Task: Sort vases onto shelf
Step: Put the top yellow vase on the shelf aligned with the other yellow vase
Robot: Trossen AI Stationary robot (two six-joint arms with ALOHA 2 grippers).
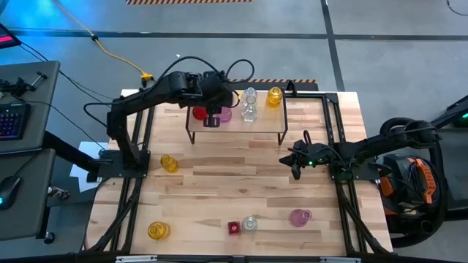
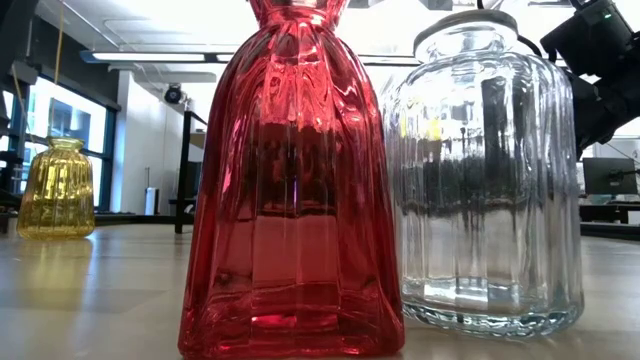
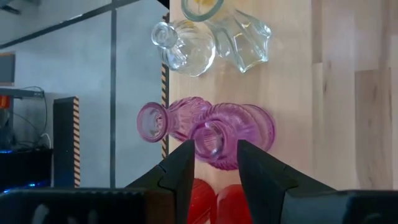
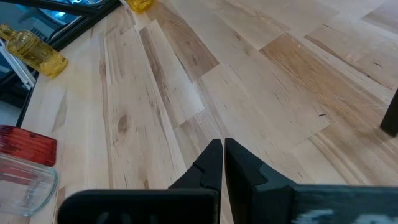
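Note:
The shelf (image 1: 265,121) stands at the table's far middle. Upright on its plank are two red vases (image 1: 198,113), two purple vases (image 3: 155,121) (image 3: 239,134), two clear ones (image 3: 183,46) (image 3: 245,37) and a yellow one (image 1: 274,96). My left gripper (image 3: 214,155) is open above the shelf, slanting down. Its fingertips flank the mouth of the nearer purple vase without touching it. My right gripper (image 4: 222,152) is shut and waits low over the table's right side, holding nothing.
Loose vases stand on the table: yellow (image 1: 169,163) on the left, yellow (image 1: 158,231), red (image 1: 234,228), clear (image 1: 250,223) and pink (image 1: 300,217) along the near edge. In the low view the red (image 2: 290,180) and clear (image 2: 490,170) ones loom close.

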